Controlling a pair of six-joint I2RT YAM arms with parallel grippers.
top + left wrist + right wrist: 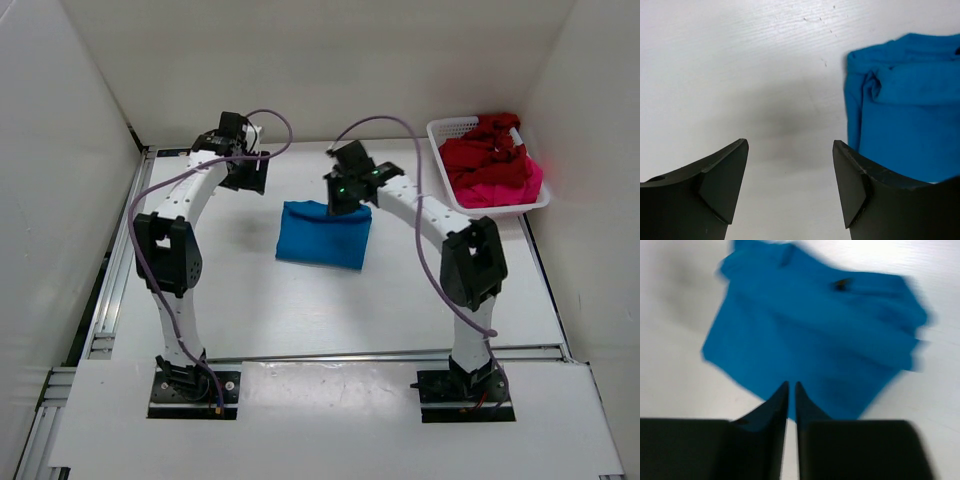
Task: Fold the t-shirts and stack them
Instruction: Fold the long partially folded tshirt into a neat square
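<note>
Top external view has the blue t-shirt (323, 235) lying folded into a compact rectangle near the middle of the table (250, 310), between the two arms. The dark red t-shirt (480, 152) and the pink t-shirt (505, 185) lie crumpled together in the white basket (440, 130) at the far right corner. The left gripper (790, 144) hovers over bare table just to the left of the blue shirt, its fingers spread wide and holding nothing; in its wrist view the shirt's bunched edge lies off to the right, apart from the fingers. The right gripper (791, 385) hangs over the far right part of the blue shirt. Its fingers are drawn almost together with only a sliver of gap, and no cloth shows between them, though that wrist view is blurred. I judge the first shirt's fold to be about finished, and the step in hand to be working on that shirt's far edge. The next move probably calls for the right arm to stay with the blue shirt and part its fingers at the far edge. As red and pink lie tangled, a pinch on a loose outer fold and a slow lift would help them come apart before one is spread flat on open table for folding.
</note>
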